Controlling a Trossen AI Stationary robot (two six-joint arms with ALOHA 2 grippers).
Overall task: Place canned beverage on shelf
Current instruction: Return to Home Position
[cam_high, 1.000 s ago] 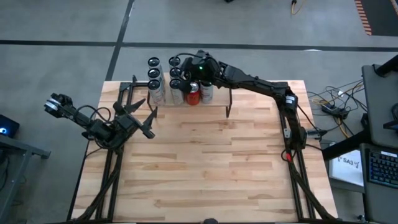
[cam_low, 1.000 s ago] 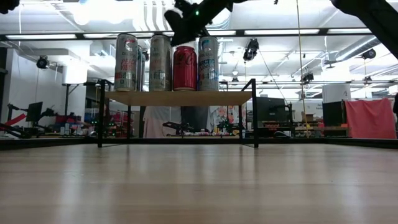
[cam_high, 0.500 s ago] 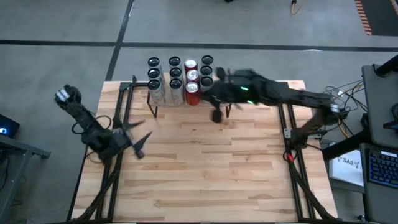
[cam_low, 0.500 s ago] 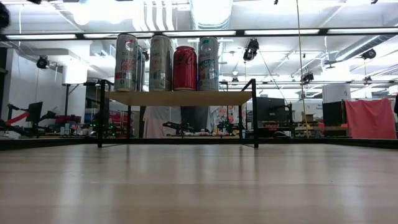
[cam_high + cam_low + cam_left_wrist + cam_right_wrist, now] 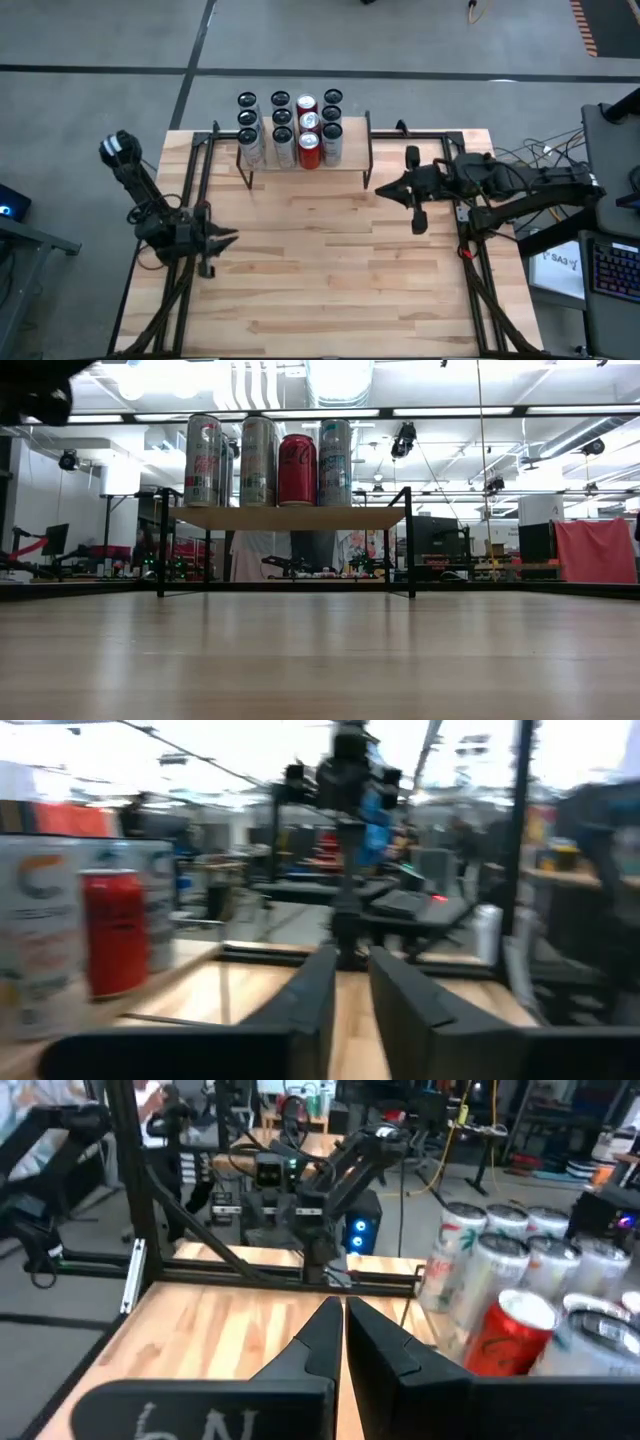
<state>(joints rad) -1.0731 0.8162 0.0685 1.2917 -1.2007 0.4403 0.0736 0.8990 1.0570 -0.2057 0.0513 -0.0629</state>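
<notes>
Presently on hand. Shelf point(image 5: 352, 152): at the table's point(image 5: 330, 280) far edge, left of centre. Canned beverages point(image 5: 282, 118): upright in four files on the shelf's left part, long axes vertical; the front row reads white, white, red can point(image 5: 297, 470), white. Right gripper point(image 5: 380, 190): empty, fingers pressed together, just off the shelf's right near corner. It is the nearer arm, and the cans lie to one side of its fingers, not ahead. Left gripper point(image 5: 232, 238): empty, fingers a narrow slot apart, by the left edge, well apart from the shelf. Judgement: stocking looks complete; any retreat need only clear the shelf legs.
</notes>
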